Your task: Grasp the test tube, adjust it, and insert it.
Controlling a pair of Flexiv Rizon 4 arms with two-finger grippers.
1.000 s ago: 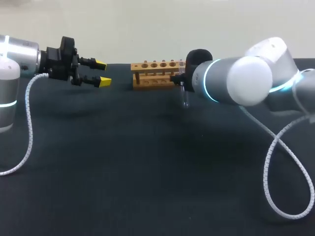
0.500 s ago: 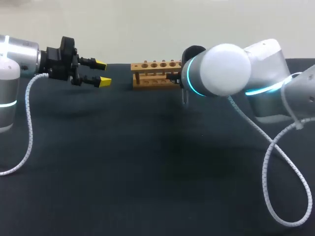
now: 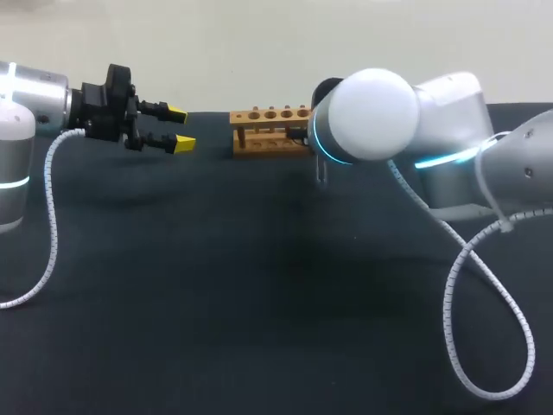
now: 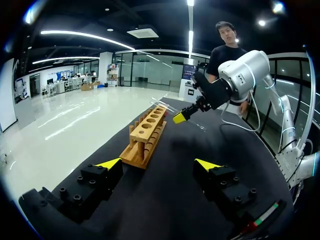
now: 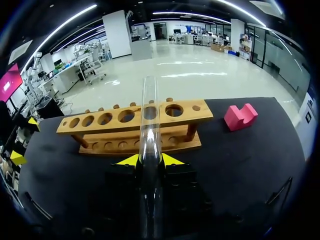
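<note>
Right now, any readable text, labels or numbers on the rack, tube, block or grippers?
No text can be read anywhere.
Rack: bare wood, no marks.
Tube: clear glass, no print showing.
Block: plain pink.
Left gripper and right gripper: no label that shows.

The test tube [image 5: 149,115] looks like clear, glossy glass with bright glints. The rack [image 3: 263,145] is pale bare wood, smooth. My surface [image 3: 216,303] is black, matt and cloth-like. My right arm [image 3: 371,117] has a smooth, satin white shell. My left gripper [image 3: 180,128] is matt black, its yellow-tipped jaws plastic-looking. The pink block [image 5: 240,116], far right, looks matt.
</note>
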